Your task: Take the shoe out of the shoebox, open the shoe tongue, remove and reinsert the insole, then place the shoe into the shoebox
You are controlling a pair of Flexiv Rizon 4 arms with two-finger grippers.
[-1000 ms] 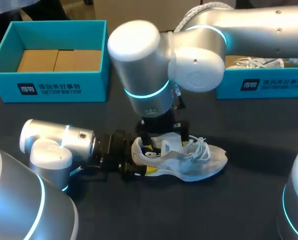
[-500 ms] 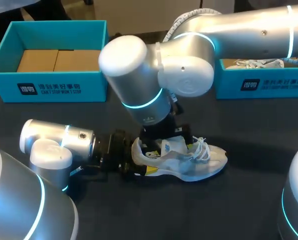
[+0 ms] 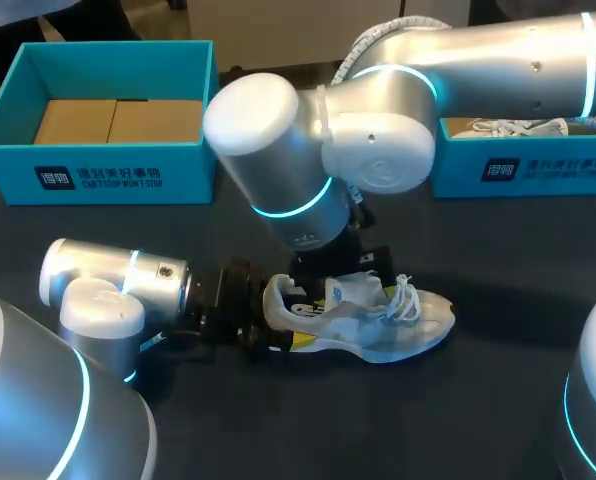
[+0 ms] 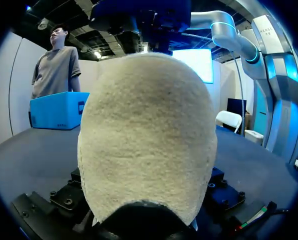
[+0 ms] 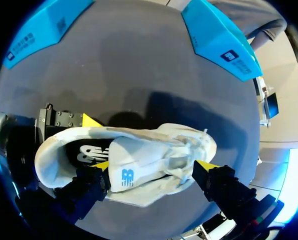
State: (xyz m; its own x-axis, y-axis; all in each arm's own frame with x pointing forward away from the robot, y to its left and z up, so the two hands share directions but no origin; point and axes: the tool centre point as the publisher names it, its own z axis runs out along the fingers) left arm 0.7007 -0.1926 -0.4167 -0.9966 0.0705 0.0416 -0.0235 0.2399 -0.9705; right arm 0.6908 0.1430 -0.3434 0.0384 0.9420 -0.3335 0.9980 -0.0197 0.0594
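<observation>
Already the white sneaker point(image 3: 378, 325) is out of its box: it stands upright on the dark table point(image 3: 278, 430) in the lower middle of the head view, toe to the right. That puts the first step behind us.

The left gripper point(image 3: 293, 322) comes in low from the lower left and clasps the sneaker at the back. One yellow tip presses the far sidewall and one the near, and its wrist view is filled by the heel point(image 4: 146, 135).

The right gripper point(image 5: 154, 166) hangs over the sneaker from the arm at the upper right. Its fingers are spread wide and grasp nothing. The tongue point(image 5: 134, 167) lies between them, with one tip close beside it and the other out by the laces.

Opening the tongue looks like the step in hand. The insole point(image 5: 86, 152) shows dark inside the collar and seems seated, so I judge that pulling it out and refitting it are yet to come, as is the return to the box.

The teal shoebox point(image 3: 98, 170) waits at the upper left, well apart and holding only cardboard. A second teal box point(image 3: 523, 165) at the upper right holds another white shoe.
</observation>
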